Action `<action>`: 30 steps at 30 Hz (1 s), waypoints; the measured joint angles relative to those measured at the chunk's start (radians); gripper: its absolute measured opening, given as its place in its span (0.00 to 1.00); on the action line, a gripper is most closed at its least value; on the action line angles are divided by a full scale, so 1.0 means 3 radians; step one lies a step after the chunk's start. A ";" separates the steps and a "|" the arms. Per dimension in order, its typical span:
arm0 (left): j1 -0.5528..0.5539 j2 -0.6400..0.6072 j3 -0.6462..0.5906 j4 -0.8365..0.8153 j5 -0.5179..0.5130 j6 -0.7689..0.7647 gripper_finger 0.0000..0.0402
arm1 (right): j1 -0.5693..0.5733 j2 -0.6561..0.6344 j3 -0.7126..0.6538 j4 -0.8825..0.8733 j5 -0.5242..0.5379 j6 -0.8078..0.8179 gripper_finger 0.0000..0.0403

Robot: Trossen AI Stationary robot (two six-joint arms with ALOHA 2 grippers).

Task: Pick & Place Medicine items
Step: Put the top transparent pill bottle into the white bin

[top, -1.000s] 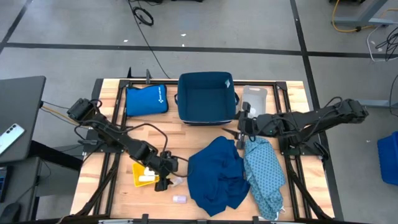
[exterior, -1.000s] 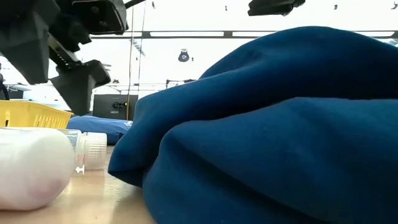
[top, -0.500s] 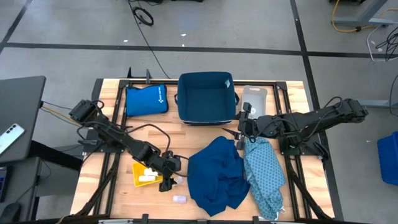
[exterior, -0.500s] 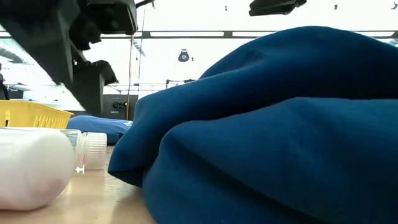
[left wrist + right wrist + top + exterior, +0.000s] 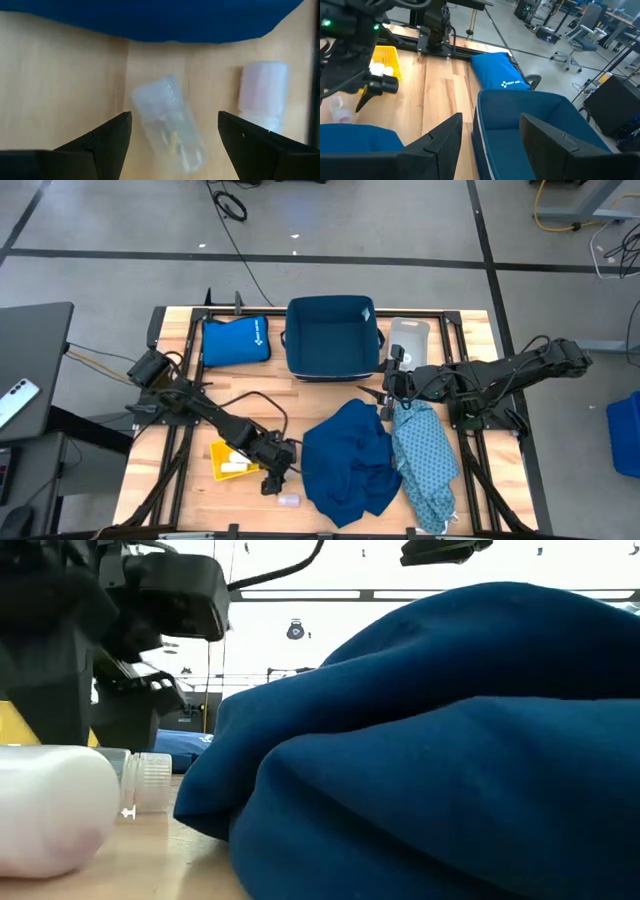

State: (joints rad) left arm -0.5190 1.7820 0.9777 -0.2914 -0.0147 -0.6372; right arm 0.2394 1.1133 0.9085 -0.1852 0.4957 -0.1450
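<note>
Near table edge: white bottle [image 5: 45,805] on side, alone on wood. Just beyond: clear vial [image 5: 170,127] on side, beside dark cloth [image 5: 345,460]. Left gripper [image 5: 170,137] straddles vial, fingers spread, nothing held. Vial looks light, smooth, apt to roll; pinch mid-body. Tray [image 5: 222,460] next: 2 pale packs inside. Far: right gripper [image 5: 385,388] idle by bin [image 5: 333,337], fingers apart, empty. Pouch [image 5: 235,340] reads "FIRST AID".

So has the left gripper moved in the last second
Yes. In the high view the left gripper has shifted off the yellow tray toward the dark blue cloth and the table's near edge, jaws open.
</note>
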 joint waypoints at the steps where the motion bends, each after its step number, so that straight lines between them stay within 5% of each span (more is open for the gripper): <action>1: 0.0000 0.0052 0.0042 -0.0071 -0.0002 0.0034 0.74 | 0.0000 0.0000 0.0000 -0.0002 0.0000 0.0008 0.51; 7: 0.0000 0.0249 0.0259 -0.0480 -0.0175 0.0085 0.65 | 0.0000 0.0000 0.0000 -0.0013 -0.0001 0.0008 0.51; 14: 0.0000 0.0285 0.0336 -0.0581 -0.0553 0.0329 0.37 | 0.0000 0.0000 0.0000 -0.0008 -0.0001 0.0009 0.51; 30: -0.0019 0.0061 0.0389 -0.0508 -0.1679 0.0854 0.37 | -0.0001 0.0000 0.0000 -0.0071 -0.0081 0.0123 0.51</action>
State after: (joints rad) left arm -0.5248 1.8002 1.0943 -0.4437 -0.5184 -0.3810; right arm 0.2390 1.1133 0.9085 -0.2066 0.4713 -0.1080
